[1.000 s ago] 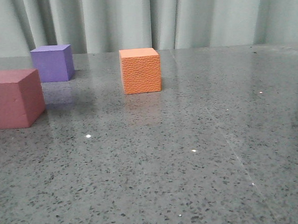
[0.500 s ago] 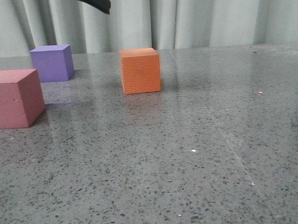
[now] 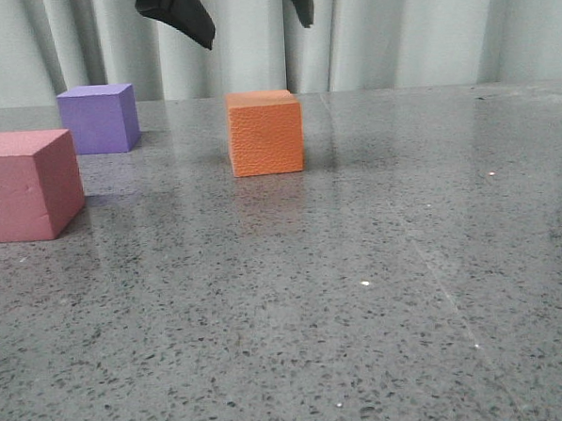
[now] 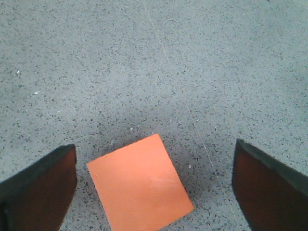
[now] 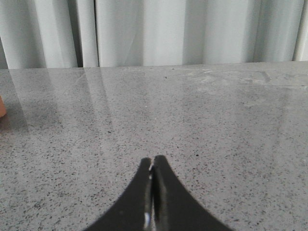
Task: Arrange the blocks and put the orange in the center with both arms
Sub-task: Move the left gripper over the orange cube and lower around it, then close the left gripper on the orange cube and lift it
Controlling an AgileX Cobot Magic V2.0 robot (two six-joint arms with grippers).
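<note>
A big grey speckled bench (image 3: 379, 290) fills most of the front view, with a pale curtain (image 3: 413, 29) hanging behind it.

The left gripper (image 3: 242, 14) hangs high above the bench, up near the top edge of the front view. Its two dark fingers (image 3: 188, 15) point down and are spread wide apart. It holds nothing. In the left wrist view the same gripper (image 4: 154, 187) looks down at a slant, with one finger on each side of the orange cube (image 4: 140, 189). The cube sits in the gap between them but nearer to one finger, and turned a little askew to them. The fingers do not touch it.

The right gripper (image 5: 152, 166) is low and points out flat over the bare bench toward the curtain. Its two fingers are pressed together, and nothing is between them.

The pink-red cube (image 3: 27, 184) is at the left edge of the front view and looks biggest because it is closest. The orange cube (image 3: 265, 133) stands further back, near the middle, right under the left gripper. The purple cube (image 3: 98, 118) is furthest back, behind the pink-red one. All three cubes sit flat on the bench, well apart from each other.
</note>
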